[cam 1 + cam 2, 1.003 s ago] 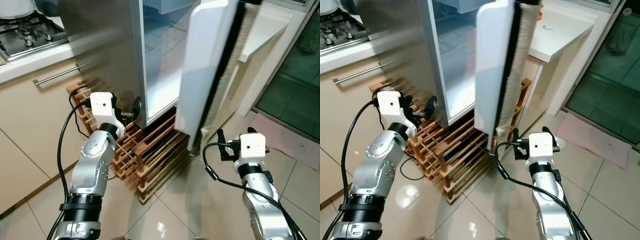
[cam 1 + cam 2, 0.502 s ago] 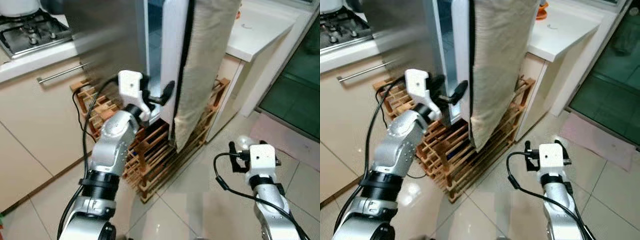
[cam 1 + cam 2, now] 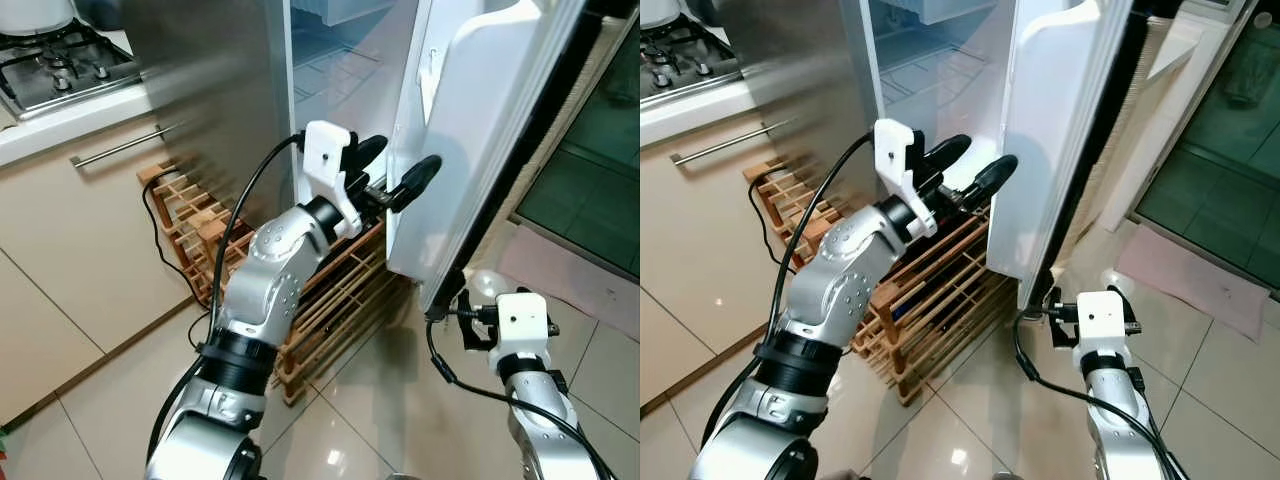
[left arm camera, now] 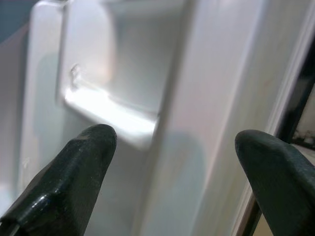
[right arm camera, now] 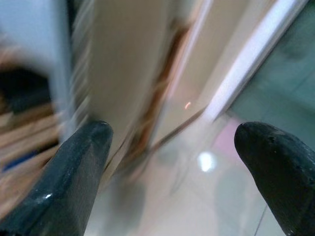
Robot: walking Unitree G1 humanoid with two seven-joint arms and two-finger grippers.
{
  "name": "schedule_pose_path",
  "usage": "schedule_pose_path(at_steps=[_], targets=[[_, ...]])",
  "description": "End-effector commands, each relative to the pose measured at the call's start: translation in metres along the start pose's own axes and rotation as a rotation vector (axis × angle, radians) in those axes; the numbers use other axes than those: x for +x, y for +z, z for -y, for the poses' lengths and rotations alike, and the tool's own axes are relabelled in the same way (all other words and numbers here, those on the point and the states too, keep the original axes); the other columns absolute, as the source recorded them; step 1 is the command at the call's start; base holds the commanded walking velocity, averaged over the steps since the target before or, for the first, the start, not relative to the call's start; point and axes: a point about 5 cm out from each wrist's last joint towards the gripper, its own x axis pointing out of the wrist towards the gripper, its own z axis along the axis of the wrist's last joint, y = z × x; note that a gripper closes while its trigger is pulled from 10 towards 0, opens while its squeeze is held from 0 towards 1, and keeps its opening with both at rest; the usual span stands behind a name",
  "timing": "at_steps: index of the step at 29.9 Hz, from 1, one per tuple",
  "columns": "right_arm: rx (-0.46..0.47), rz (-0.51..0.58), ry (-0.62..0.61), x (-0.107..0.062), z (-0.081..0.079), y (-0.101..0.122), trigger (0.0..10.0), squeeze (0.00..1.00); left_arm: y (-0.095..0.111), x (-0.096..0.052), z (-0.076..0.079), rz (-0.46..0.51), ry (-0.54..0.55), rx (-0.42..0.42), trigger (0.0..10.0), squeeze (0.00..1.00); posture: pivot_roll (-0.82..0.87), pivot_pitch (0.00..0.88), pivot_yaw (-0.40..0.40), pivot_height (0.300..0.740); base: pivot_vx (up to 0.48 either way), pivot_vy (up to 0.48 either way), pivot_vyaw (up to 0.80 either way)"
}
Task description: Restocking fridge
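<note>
On the tiled kitchen floor (image 3: 360,420), the released left claw (image 3: 392,175) pressed the stiff, heavy-looking fridge door (image 3: 480,120) best pushed on its smooth inner face, right claw (image 3: 462,325) low, released.

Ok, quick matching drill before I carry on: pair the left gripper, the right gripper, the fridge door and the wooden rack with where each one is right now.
Things:
1. left gripper
2. right gripper
3. fridge door
4. wooden rack

Places or states:
A. on the floor under the fridge
B. swung open, white inner side showing
C. raised, open, against the door's inner side
D. low, open, near the door's bottom corner

Pairs: 1-C, 2-D, 3-B, 4-A
</note>
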Motion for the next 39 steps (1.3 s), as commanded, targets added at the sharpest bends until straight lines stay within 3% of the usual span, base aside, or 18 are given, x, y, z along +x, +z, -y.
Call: schedule_pose_path(at_steps=[1,4,5,6,13,16,20,21,22,24,29,34,37,38,39], targets=[[0.048,-0.239,-0.074,-0.011,0.014,-0.050,10.0,0.00,0.001,0.008,0.008,0.010,-0.040,-0.020,10.0,0.00,-0.16,0.000,0.009,0.740,0.000,0.000,0.00],[0.110,-0.522,-0.133,-0.036,0.025,-0.113,10.0,0.00,0.000,0.010,0.010,0.004,-0.053,-0.023,10.0,0.00,-0.17,0.000,0.021,0.740,0.000,0.000,0.00],[0.110,-0.522,-0.133,-0.036,0.025,-0.113,10.0,0.00,0.000,0.010,0.010,0.004,-0.053,-0.023,10.0,0.00,-0.17,0.000,0.021,0.740,0.000,0.000,0.00],[0.138,-0.659,-0.151,-0.055,0.021,-0.140,10.0,0.00,-0.002,0.010,0.008,-0.007,-0.054,-0.027,10.0,0.00,-0.18,0.000,0.026,0.740,0.000,0.000,0.00],[0.154,-0.801,-0.126,-0.071,0.018,-0.158,10.0,0.00,-0.004,0.014,0.011,-0.021,-0.074,-0.046,10.0,0.00,-0.17,0.000,0.033,0.740,0.000,0.000,0.00],[0.163,-0.809,-0.128,-0.068,0.018,-0.158,10.0,0.00,-0.002,0.019,0.017,-0.014,-0.097,-0.060,10.0,0.00,-0.17,0.000,0.037,0.740,0.000,0.000,0.00],[0.214,-0.764,-0.109,-0.051,0.013,-0.149,10.0,0.00,0.002,0.025,0.028,0.001,-0.160,-0.109,10.0,0.00,-0.17,0.000,0.043,0.740,0.000,0.000,0.00],[0.238,-0.724,-0.066,-0.037,0.005,-0.140,10.0,0.00,0.008,0.029,0.039,0.021,-0.223,-0.154,10.0,0.00,-0.17,0.000,0.046,0.740,0.000,0.000,0.00],[0.238,-0.724,-0.066,-0.037,0.005,-0.140,10.0,0.00,0.008,0.029,0.039,0.021,-0.223,-0.154,10.0,0.00,-0.17,0.000,0.046,0.740,0.000,0.000,0.00],[0.250,-0.689,0.024,-0.023,-0.010,-0.129,10.0,0.00,0.023,0.035,0.056,0.079,-0.319,-0.259,10.0,0.00,-0.16,0.000,0.043,0.740,0.000,0.000,0.00],[0.218,-0.648,0.111,-0.009,-0.028,-0.117,10.0,0.00,0.042,0.034,0.076,0.134,-0.459,-0.312,10.0,0.00,-0.15,0.000,0.039,0.740,0.000,0.000,0.00],[0.215,-0.633,0.158,-0.004,-0.036,-0.111,10.0,0.00,0.045,0.030,0.065,0.134,-0.430,-0.300,10.0,0.00,-0.15,0.000,0.041,0.740,0.000,0.000,0.00],[0.238,-0.621,0.233,0.001,-0.049,-0.105,10.0,0.00,0.039,0.023,0.043,0.107,-0.333,-0.279,10.0,0.00,-0.14,0.000,0.037,0.740,0.000,0.000,0.00],[0.238,-0.621,0.233,0.001,-0.049,-0.105,10.0,0.00,0.039,0.023,0.043,0.107,-0.333,-0.279,10.0,0.00,-0.14,0.000,0.037,0.740,0.000,0.000,0.00],[0.241,-0.592,0.283,0.009,-0.058,-0.096,10.0,0.00,0.030,0.014,0.028,0.065,-0.259,-0.239,10.0,0.00,-0.13,0.000,0.032,0.740,0.000,0.000,0.00]])
